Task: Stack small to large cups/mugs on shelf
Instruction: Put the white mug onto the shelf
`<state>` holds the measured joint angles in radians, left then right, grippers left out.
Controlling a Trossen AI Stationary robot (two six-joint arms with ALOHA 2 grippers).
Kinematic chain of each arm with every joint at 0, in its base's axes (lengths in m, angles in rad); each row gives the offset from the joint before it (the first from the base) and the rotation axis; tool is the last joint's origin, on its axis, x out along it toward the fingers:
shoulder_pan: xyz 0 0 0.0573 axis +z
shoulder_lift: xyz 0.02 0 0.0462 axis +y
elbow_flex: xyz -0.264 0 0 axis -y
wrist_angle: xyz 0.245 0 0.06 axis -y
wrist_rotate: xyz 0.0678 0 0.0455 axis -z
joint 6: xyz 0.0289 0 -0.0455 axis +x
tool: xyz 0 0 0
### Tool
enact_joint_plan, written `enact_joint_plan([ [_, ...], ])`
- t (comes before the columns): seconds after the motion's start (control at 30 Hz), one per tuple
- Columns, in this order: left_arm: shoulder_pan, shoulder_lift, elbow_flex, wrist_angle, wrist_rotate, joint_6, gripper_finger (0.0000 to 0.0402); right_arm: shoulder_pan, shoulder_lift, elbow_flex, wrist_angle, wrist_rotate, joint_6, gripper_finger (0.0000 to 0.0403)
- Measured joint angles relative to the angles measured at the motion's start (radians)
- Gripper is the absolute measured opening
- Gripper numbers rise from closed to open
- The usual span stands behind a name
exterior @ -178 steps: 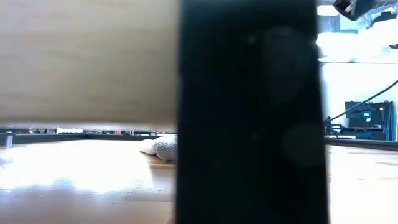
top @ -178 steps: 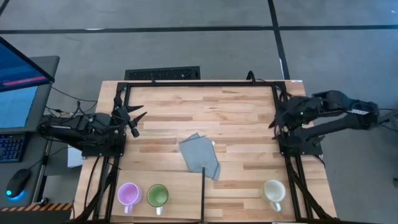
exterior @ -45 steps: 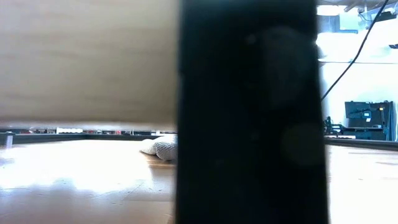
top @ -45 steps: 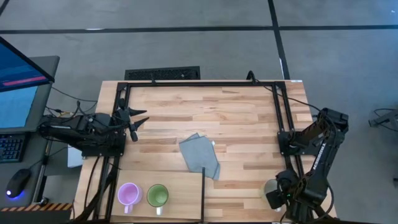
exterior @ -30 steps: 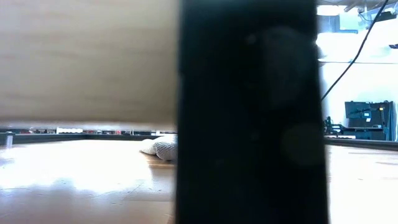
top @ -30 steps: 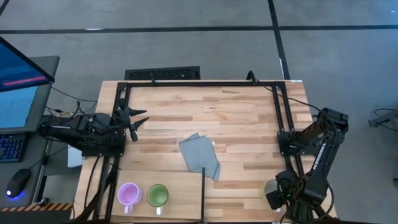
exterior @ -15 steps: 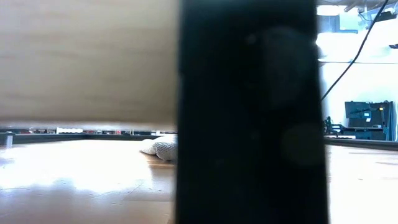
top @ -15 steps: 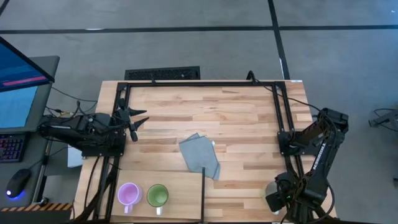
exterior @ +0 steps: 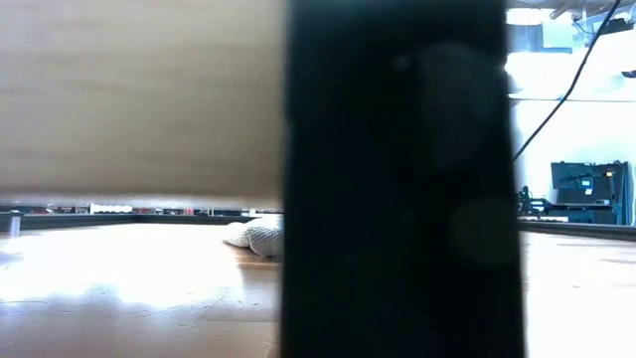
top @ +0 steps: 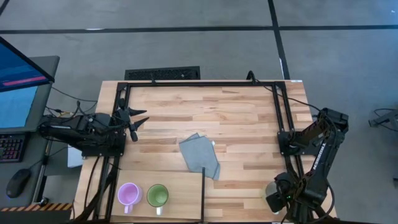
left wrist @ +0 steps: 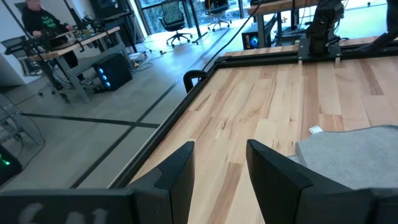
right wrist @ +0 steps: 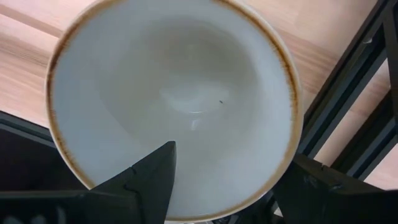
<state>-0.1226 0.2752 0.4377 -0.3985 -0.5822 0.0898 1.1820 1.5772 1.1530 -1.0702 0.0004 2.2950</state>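
The cream-white mug (right wrist: 174, 99) stands upright at the table's near right corner (top: 272, 194). My right gripper (right wrist: 233, 152) is open right above it, pointing down. One finger (right wrist: 146, 177) is over the mug's inside and the other (right wrist: 317, 183) is outside its rim. The light purple mug (top: 129, 194) and the green mug (top: 157, 195) stand side by side on the pale shelf board (top: 177, 185) at the near left. My left gripper (top: 134, 121) is open and empty at the table's left edge; it also shows in the left wrist view (left wrist: 221, 162). My right gripper straddles the cream mug's rim (right wrist: 283, 146) from above, one finger inside and one outside. I cannot tell whether either finger touches the mug. The mug stands upright on the wood.
A grey folded cloth (top: 200, 157) lies mid-table and also shows in the low view (exterior: 253, 237). Black frame rails (top: 278, 106) (right wrist: 348, 93) run along the table's edges and beside the cream mug. A black post (exterior: 397, 179) and the board's underside fill most of the low view.
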Motion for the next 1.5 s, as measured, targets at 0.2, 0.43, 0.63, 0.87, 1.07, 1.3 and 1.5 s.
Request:
enact_joint_plan([
  [0.2, 0.0, 0.0, 0.0, 0.0, 0.0, 0.0, 0.0138, 0.0, 0.0, 0.0, -0.001, 0.0, 0.006, 0.0259],
  [0.43, 0.0, 0.0, 0.0, 0.0, 0.0, 0.0, 0.0138, 0.0, 0.0, 0.0, -0.004, -0.001, 0.008, 0.022],
  [0.63, 0.0, 0.0, 0.0, -0.001, 0.0, 0.0, 0.0138, 0.0, 0.0, 0.0, -0.009, -0.001, 0.008, 0.0154],
  [0.87, 0.0, 0.0, 0.0, -0.001, 0.0, 0.0, 0.0138, 0.0, 0.0, 0.0, -0.035, 0.001, 0.008, 0.0087],
  [1.07, 0.0, 0.0, 0.0, -0.004, 0.0, 0.0, 0.0138, 0.0, -0.001, 0.001, -0.06, 0.001, 0.002, 0.0044],
  [1.3, 0.0, 0.0, 0.0, -0.004, 0.0, 0.0, 0.0138, 0.0, -0.003, 0.003, -0.066, 0.005, 0.0, 0.0028],
  [1.5, 0.0, 0.0, 0.0, -0.01, 0.0, 0.0, 0.0138, 0.0, -0.003, 0.003, -0.076, 0.005, -0.001, 0.0028],
])
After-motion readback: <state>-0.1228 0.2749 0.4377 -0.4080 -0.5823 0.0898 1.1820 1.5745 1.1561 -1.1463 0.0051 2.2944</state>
